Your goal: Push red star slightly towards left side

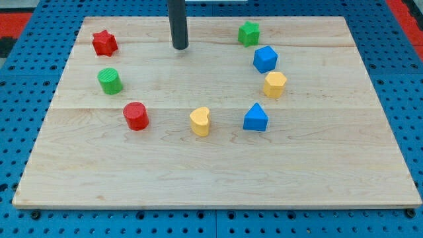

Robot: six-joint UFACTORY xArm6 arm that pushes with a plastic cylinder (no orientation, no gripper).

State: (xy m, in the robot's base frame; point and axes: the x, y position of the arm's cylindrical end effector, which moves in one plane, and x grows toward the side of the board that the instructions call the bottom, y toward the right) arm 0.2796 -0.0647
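Note:
The red star [104, 43] lies near the top left corner of the wooden board [218, 178]. My tip [180, 47] touches the board near the top middle, well to the right of the red star and at about the same height in the view. Nothing stands between the tip and the star. The tip touches no block.
A green cylinder [109, 80] and a red cylinder [136, 116] lie below the star. A yellow heart [200, 122], a blue triangular block [255, 118], a yellow hexagon [274, 84], a blue block [265, 59] and a green star [249, 33] curve round on the right.

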